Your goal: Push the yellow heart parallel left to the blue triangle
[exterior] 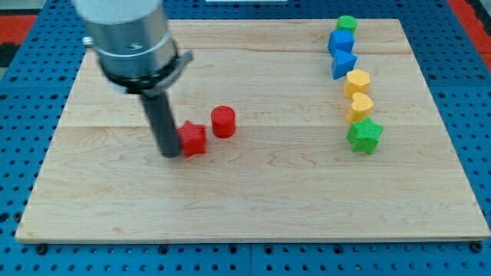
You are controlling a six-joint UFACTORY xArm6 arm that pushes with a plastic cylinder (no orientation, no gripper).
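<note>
The yellow heart [360, 106] lies at the view's right, between a yellow hexagon [357, 80] above it and a green star [364, 136] below it. The blue triangle [343, 63] lies above the yellow hexagon, under a blue cube [340, 41]. My tip [169, 152] rests on the board at the view's left-centre, touching the left side of a red star [192, 139]. It is far left of the yellow heart.
A red cylinder [223, 121] stands just right of the red star. A green cylinder [347, 24] sits at the top of the right-hand column. The wooden board [253, 199] is framed by a blue surface.
</note>
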